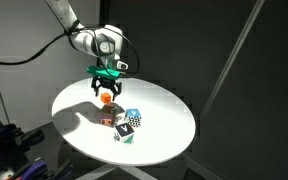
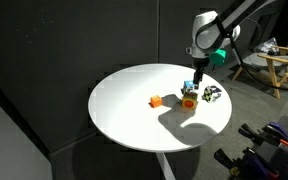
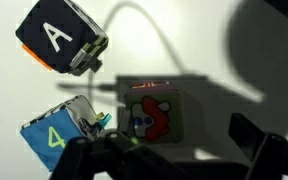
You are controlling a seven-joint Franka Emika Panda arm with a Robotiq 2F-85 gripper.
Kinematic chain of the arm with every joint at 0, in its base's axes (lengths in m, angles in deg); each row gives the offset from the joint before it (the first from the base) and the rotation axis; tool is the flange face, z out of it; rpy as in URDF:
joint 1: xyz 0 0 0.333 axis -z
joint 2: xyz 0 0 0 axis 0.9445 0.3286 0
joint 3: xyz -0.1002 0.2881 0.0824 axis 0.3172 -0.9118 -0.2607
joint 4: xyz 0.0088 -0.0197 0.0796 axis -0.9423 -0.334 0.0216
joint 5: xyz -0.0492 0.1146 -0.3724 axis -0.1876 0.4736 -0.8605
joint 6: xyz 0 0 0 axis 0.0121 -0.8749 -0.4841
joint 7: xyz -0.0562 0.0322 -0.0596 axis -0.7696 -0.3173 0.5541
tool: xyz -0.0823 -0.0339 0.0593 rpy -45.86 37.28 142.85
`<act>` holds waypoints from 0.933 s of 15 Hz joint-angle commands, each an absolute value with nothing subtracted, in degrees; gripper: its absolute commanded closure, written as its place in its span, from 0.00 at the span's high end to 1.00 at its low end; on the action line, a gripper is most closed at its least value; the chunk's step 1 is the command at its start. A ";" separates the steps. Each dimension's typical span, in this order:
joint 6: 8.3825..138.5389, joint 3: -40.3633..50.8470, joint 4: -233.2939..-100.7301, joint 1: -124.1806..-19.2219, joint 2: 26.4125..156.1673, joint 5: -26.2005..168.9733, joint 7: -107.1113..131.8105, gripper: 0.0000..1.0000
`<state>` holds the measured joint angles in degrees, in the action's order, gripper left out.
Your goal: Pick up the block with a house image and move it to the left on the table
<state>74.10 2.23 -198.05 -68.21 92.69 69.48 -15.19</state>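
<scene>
The block with a house image (image 3: 152,112) lies on the white table (image 3: 214,60), its green face with a red house turned up. In the wrist view it sits just above my gripper (image 3: 174,160) and between the two dark fingers. The gripper is open and empty, hovering above the block without touching it. In both exterior views the gripper (image 1: 105,88) (image 2: 197,80) hangs over the cluster of blocks. The house block shows there as a multicoloured cube (image 1: 109,120) (image 2: 188,100).
A block with a white A on a dark face (image 3: 59,35) and a blue block with a 4 (image 3: 54,135) lie close to the house block. A small plain orange cube (image 2: 155,100) (image 1: 105,98) sits apart from them. The round table's edge (image 2: 114,125) is near.
</scene>
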 commanded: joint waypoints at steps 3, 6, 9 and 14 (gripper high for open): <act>72.26 0.61 -193.29 -66.57 96.84 69.60 -19.34 1.00; 72.74 0.40 -192.40 -66.31 98.33 69.31 -19.94 1.00; 73.30 0.18 -191.82 -66.05 99.46 69.18 -20.84 1.00; 73.44 -0.11 -190.81 -65.53 100.73 69.09 -22.20 1.00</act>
